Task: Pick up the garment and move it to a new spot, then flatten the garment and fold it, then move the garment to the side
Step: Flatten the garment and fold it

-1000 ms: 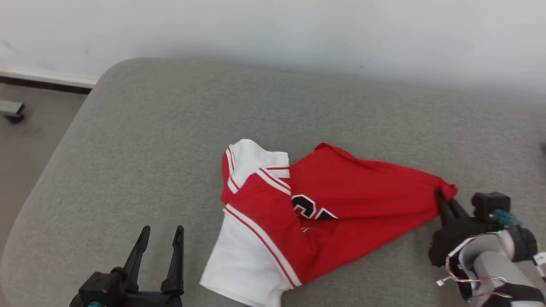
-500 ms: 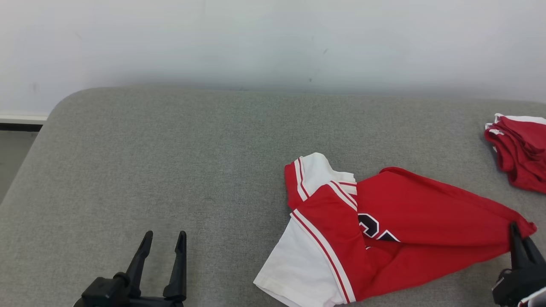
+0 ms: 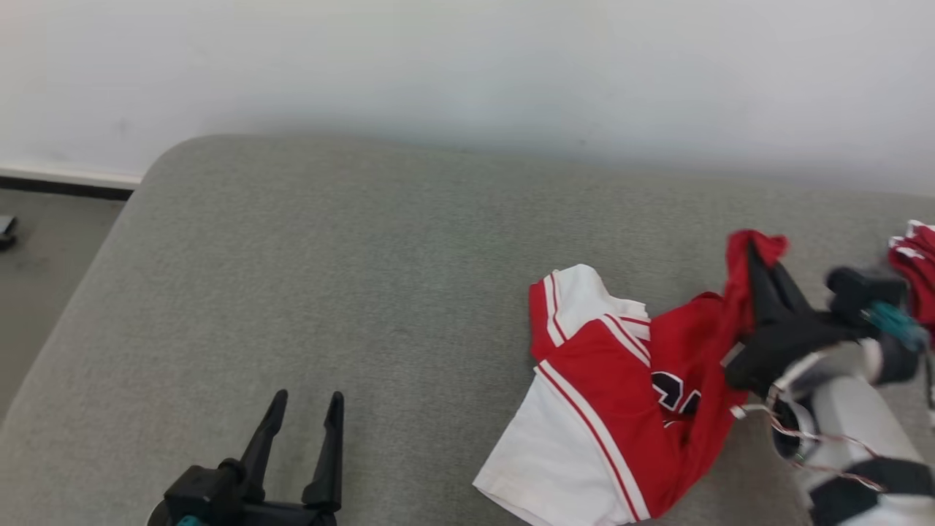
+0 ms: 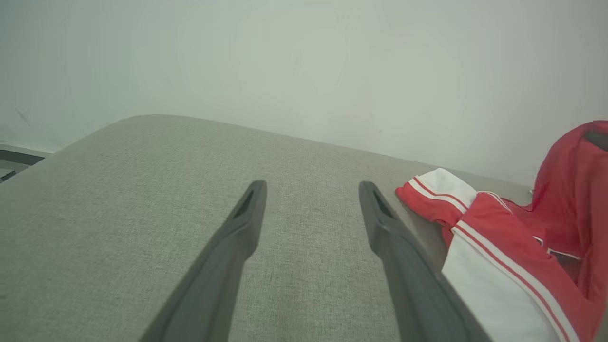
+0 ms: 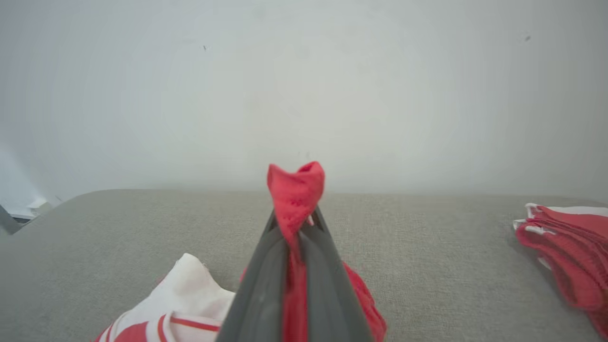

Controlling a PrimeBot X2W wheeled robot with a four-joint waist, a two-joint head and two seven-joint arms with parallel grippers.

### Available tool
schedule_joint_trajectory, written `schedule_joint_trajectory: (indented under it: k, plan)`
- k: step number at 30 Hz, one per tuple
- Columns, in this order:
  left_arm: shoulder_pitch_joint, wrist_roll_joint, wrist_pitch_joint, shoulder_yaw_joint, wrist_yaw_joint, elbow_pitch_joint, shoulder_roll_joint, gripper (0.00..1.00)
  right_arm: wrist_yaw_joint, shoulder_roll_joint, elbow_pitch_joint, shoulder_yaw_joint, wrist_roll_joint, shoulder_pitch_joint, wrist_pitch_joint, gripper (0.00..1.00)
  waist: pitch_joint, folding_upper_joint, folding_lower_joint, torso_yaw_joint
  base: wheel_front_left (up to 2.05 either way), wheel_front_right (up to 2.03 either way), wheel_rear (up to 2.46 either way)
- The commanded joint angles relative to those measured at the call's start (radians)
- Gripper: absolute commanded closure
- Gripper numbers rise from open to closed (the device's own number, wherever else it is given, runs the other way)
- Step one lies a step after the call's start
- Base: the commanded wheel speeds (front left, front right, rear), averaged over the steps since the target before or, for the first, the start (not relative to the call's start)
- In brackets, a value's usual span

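The garment [image 3: 621,394] is a red and white jersey with a dark number, lying crumpled on the grey cushioned surface [image 3: 365,292] at the right. My right gripper [image 3: 756,256] is shut on a red corner of it and holds that corner raised above the surface, so the cloth hangs down from the fingers. In the right wrist view the red cloth [image 5: 295,194] sticks out between the closed fingertips of the right gripper [image 5: 294,223]. My left gripper [image 3: 307,405] stands open at the lower left, well apart from the jersey. The left wrist view has the left gripper [image 4: 311,190] empty, the garment [image 4: 498,247] to its right.
A second pile of red and white clothing [image 3: 913,263] lies at the far right edge, also in the right wrist view as a folded stack [image 5: 570,247]. A white wall runs behind the surface. The floor [image 3: 44,248] drops away past the rounded left edge.
My right gripper has lifted the red corner up off the surface, bunching the jersey's right half. The head camera has shifted between frames. The left gripper stays open and still.
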Motion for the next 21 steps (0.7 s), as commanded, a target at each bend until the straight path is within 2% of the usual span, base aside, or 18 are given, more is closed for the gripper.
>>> schedule_joint_trajectory:
  k: [1, 4, 5, 6, 10, 13, 17, 21]
  plan:
    - [-0.011, -0.012, 0.0, -0.007, 0.002, 0.003, -0.001, 0.0, -0.003, 0.014, 0.023, 0.011, -0.015, -0.024, -0.003, 1.0, 0.01, 0.0, 0.0, 0.039, 0.0, 0.0, 0.0]
    - [-0.013, -0.018, 0.0, -0.025, 0.002, 0.007, 0.0, 0.0, -0.003, 0.054, 0.134, 0.047, -0.049, -0.096, -0.013, 1.0, 0.015, 0.0, 0.0, 0.065, 0.0, 0.0, 0.0]
    - [-0.013, -0.016, 0.0, -0.032, 0.002, 0.009, 0.0, 0.0, -0.003, 0.06, 0.171, 0.06, -0.06, -0.115, -0.018, 0.22, 0.016, 0.0, 0.0, 0.071, 0.0, 0.0, 0.0]
    - [-0.014, -0.017, 0.0, -0.038, 0.002, 0.01, 0.0, 0.0, -0.003, 0.069, 0.209, 0.069, -0.067, -0.133, -0.026, 0.0, 0.016, 0.0, 0.0, 0.076, 0.0, 0.0, 0.0]
    - [-0.009, -0.023, 0.0, -0.039, 0.006, 0.011, 0.0, 0.0, -0.003, 0.092, 0.306, 0.111, -0.072, -0.165, -0.083, 0.0, 0.014, 0.0, 0.0, 0.071, 0.0, 0.0, 0.0]
    - [0.007, -0.013, 0.0, -0.026, 0.007, 0.008, 0.0, 0.0, -0.003, 0.084, 0.319, 0.143, -0.056, -0.164, -0.122, 0.0, 0.005, 0.0, 0.0, 0.04, 0.0, 0.0, 0.0]
    - [0.017, 0.004, 0.0, -0.008, 0.007, 0.003, 0.0, 0.0, -0.003, 0.054, 0.249, 0.151, -0.024, -0.122, -0.146, 0.0, -0.011, 0.0, 0.0, -0.011, 0.0, 0.0, 0.0]
    - [0.021, 0.015, 0.0, 0.01, 0.005, -0.006, 0.0, 0.0, -0.003, 0.01, 0.083, 0.12, -0.021, -0.027, -0.147, 0.0, -0.02, 0.0, 0.0, -0.059, 0.0, 0.0, 0.0]
